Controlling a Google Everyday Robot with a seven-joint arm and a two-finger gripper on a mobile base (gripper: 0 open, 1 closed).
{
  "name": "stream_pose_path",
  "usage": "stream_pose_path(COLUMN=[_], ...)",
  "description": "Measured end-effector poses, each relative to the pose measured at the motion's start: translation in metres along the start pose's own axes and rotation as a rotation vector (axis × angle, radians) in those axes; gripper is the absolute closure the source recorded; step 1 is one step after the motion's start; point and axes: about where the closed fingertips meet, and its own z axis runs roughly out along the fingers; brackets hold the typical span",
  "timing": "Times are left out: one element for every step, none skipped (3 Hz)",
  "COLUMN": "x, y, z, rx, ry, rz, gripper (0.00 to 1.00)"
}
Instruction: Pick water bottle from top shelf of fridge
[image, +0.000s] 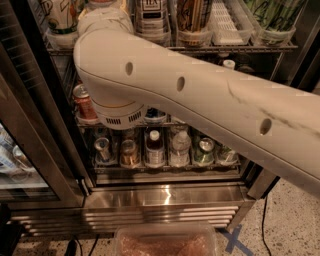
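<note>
My white arm (200, 95) crosses the whole view from lower right to upper left, bends at a joint (117, 107) and reaches into the fridge just below the top edge. The gripper is mostly hidden behind the wrist. The fridge (165, 197) stands open in front, with its shiny steel base and louvred grille below. The top shelf (225, 48) is the wire rack at the top, with clear lane trays (227, 25) holding tall cans and cups. The large water bottle is not visible; the arm hides much of the racks.
The lowest rack holds short cans, a dark-drink bottle (154, 147) and a small clear bottle (180, 147). A red can (82, 102) stands at left. The glass door frame (40, 135) is at left. A clear tub (165, 242) and blue tape cross (235, 240) are on the floor.
</note>
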Motion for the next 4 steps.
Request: stream_pose_path(x=[0.0,-0.0008,0.0019,0.0001], y=[0.0,0.0018,0.0033,0.0048], z=[-0.0001,-0.0031,-0.0088,-0.009], rx=[0.0,-0.02,-0.047,-0.057], ry=[0.0,-0.009,-0.029,-0.026], rz=[0.0,0.005,0.017,0.018], gripper=[1.0,1.0,1.0,1.0])
